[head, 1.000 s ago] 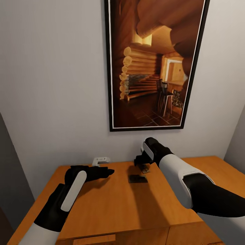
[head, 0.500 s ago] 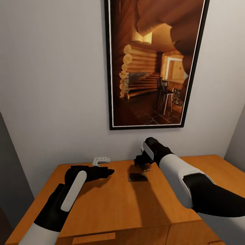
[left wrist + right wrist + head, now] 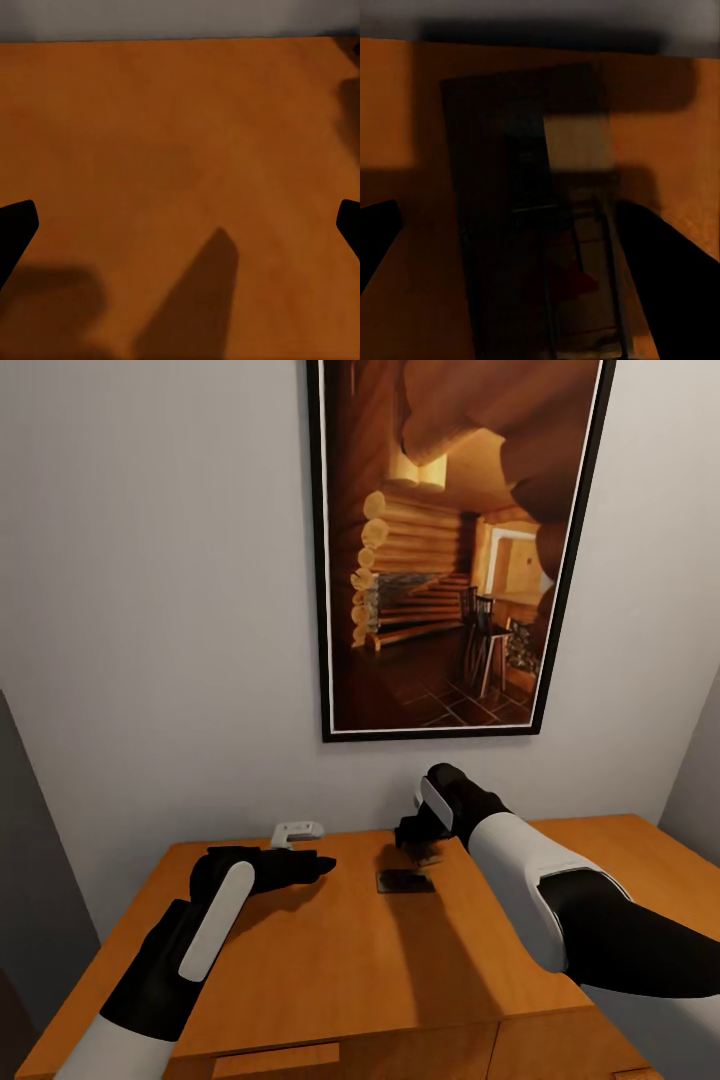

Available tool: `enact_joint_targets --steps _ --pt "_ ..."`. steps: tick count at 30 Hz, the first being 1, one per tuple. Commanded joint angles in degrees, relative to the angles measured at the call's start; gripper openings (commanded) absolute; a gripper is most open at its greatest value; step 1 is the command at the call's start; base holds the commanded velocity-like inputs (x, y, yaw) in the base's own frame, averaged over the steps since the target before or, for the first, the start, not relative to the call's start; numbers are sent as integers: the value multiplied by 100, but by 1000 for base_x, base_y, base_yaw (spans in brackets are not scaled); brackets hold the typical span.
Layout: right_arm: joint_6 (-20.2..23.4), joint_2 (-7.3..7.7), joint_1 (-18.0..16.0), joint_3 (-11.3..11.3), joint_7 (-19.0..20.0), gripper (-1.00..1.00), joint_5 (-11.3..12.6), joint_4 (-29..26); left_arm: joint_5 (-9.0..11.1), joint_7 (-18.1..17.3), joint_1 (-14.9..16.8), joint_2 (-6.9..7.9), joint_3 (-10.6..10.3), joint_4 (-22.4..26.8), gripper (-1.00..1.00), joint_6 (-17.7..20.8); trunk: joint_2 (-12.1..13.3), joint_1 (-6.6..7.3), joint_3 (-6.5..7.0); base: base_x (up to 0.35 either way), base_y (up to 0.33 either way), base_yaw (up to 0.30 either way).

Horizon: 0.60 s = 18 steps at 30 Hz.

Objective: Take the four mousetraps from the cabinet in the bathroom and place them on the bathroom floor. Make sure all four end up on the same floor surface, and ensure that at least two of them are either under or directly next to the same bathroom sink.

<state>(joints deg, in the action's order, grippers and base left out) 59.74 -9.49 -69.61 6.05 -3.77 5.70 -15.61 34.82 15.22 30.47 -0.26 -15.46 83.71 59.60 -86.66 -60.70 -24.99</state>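
Hovering right gripper [image 3: 418, 847] over mousetrap [image 3: 581, 247] on cabinet [image 3: 330, 950] top near wall; jaws spread, holding nothing. Second mousetrap [image 3: 404, 880] just beside. Left gripper [image 3: 322, 863] open, empty. Risk: off-centre closure flips thin board or nudges its neighbour. Board's long axis runs along fingers, towards wall.

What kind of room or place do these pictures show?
Probably a room in a home, though which room is unclear: a wooden cabinet stands against a plain wall hung with a framed picture of a log cabin. A mousetrap lies on the cabinet top.
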Motion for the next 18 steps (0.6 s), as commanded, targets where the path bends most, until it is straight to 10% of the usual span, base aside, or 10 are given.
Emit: enact_joint_targets --steps 1,18 --pt "26 7 0 70 -45 -100 -72 -2 60 60 4 0 -1 5 100 17 -3 0 -8 0 0 0" --pt "26 18 0 72 -45 -100 -87 3 57 60 3 -1 -1 58 100 17 -3 0 -8 0 0 0"
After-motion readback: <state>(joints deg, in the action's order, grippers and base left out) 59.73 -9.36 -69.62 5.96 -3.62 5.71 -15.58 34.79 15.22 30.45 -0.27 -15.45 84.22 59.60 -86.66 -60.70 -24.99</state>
